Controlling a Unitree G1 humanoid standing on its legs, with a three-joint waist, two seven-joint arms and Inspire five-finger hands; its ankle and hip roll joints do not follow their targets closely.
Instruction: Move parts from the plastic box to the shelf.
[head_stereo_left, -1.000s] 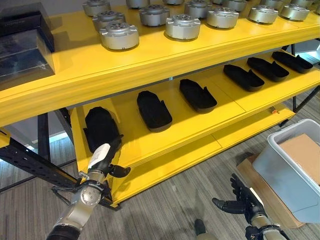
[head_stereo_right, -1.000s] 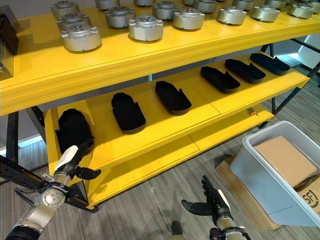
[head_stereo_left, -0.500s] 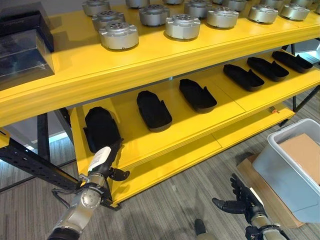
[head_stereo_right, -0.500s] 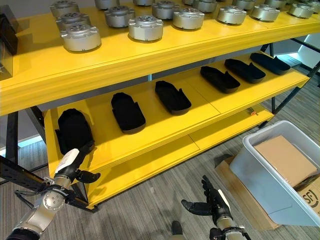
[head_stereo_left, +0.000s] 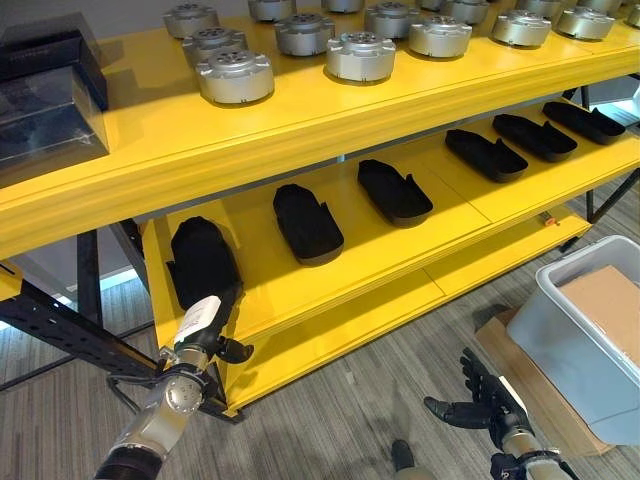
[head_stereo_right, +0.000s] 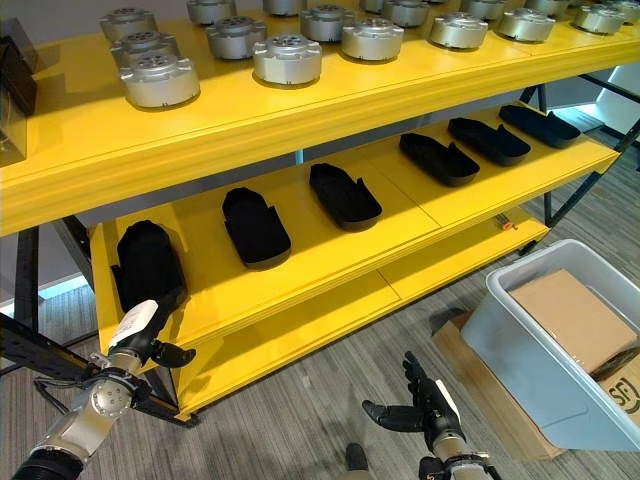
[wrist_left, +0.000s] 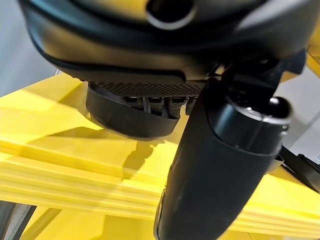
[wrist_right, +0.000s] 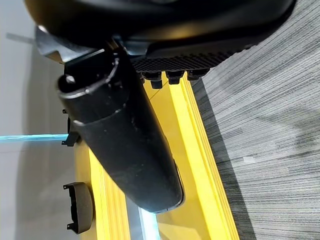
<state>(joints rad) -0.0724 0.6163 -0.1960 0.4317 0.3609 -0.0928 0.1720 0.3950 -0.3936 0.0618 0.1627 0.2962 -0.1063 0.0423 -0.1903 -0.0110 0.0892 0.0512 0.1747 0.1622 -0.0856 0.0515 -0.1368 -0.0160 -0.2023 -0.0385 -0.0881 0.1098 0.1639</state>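
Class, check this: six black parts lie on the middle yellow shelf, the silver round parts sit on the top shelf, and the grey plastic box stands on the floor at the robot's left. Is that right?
One slip: the plastic box stands at the robot's right, as the right eye view shows. The six black parts do lie on the middle shelf, and the silver round parts sit on the top shelf.

Black parts (head_stereo_left: 307, 222) on yellow shelf (head_stereo_left: 330, 270)

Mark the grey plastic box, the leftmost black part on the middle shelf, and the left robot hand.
grey plastic box (head_stereo_right: 500, 330), right eye view, front wall.
leftmost black part (head_stereo_left: 200, 258), left eye view, its top.
left robot hand (head_stereo_left: 203, 328), left eye view, white-covered back.
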